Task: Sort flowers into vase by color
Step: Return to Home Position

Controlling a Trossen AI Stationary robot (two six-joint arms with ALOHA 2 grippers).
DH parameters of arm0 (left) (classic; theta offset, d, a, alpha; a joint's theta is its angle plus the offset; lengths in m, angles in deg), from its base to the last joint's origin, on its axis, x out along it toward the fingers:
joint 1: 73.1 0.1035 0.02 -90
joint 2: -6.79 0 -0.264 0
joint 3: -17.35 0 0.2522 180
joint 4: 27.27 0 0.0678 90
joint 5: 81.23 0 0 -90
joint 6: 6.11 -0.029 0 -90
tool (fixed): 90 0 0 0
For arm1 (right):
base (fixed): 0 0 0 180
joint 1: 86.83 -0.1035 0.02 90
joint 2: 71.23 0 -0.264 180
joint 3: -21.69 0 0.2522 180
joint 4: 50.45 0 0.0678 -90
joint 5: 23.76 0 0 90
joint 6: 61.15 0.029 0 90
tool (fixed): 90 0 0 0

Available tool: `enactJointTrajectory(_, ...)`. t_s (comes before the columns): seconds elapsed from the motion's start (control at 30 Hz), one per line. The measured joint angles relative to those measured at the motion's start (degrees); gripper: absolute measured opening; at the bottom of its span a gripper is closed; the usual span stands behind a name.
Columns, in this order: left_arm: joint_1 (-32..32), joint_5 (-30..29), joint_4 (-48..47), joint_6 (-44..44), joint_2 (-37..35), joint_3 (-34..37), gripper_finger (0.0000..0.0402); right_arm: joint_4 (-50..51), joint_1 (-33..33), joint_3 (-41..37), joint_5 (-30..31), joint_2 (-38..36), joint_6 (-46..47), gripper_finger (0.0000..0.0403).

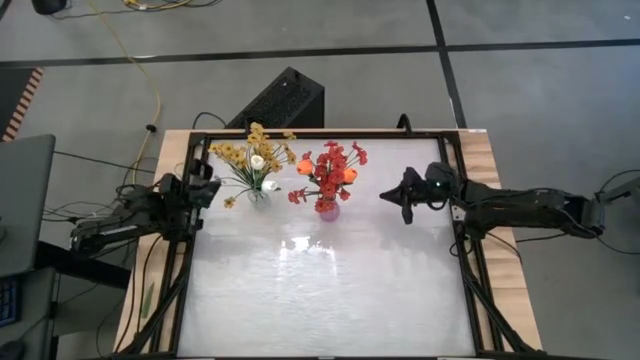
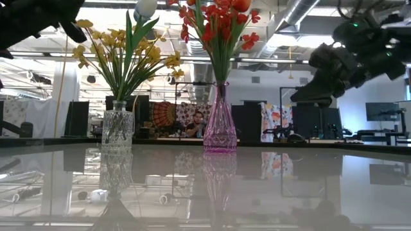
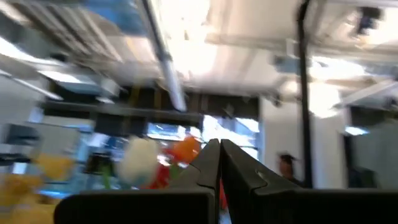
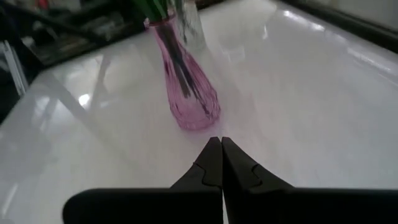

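High view — glossy white surface [image 1: 330, 290] inside a black frame. Two vases stand near its far edge, side by side but apart. The clear vase [image 1: 259, 192] holds yellow sprays [image 1: 235, 153] and white tulips [image 1: 258, 161]. The pink vase [image 1: 327, 208] holds red flowers [image 1: 335, 160], with an orange bloom [image 1: 305, 167] on the side toward the clear vase. The left claw [image 1: 207, 188] is near the clear vase on its outer side, not touching. The right claw [image 1: 392, 197] is beyond the pink vase, well apart. Finger state is unreadable from above. On the grey floor past the far edge: a black box [image 1: 285, 100] and a yellow cable [image 1: 150, 80].

Low view — both vases upright, green stems visible through the glass, reflections on the surface. The tops of the bouquets are cut off. The arms are dark masses in the upper corners, raised off the surface, tips hard to make out. Behind: an open workshop with ceiling ducts and screens, and a person [image 2: 196, 122] far back between the vases.

Left wrist view — fingers pressed together, nothing between them. The camera is tilted up at ceiling lights. Blurred white, orange and yellow blobs lie beyond the fingers; no vase shows.

Right wrist view — fingers together, empty. The pink vase body with dark stems sits just past the tips, and the clear vase is partly hidden behind it. The blooms are cut off.
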Motion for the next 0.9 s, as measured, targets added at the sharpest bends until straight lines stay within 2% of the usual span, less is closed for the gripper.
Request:
enactJointTrajectory(0.2,-0.02,12.59,-4.05,5.06,0.02,0.00,0.0000,-14.40,0.02,-6.10,0.00,-0.69,4.76,0.0019)
enactJointTrajectory(0.33,-0.02,19.42,-9.90,9.35,0.02,0.02,0.0000,-15.01,0.07,-6.59,0.00,-0.69,5.77,0.0019)
enactJointTrajectory(0.47,-0.12,24.28,-19.84,12.20,0.04,0.02,0.0000,-14.85,0.07,-6.59,0.22,-0.67,6.28,0.0019)
enactJointTrajectory(0.63,-0.90,24.18,-25.41,8.89,0.04,0.04,0.0000,-14.26,0.20,-6.61,1.58,-0.67,8.16,0.0020)
enactJointTrajectory(0.9,-0.87,15.37,-34.16,1.40,0.68,-0.12,0.0000,-7.89,0.20,-6.61,2.76,-0.62,5.84,0.0029)
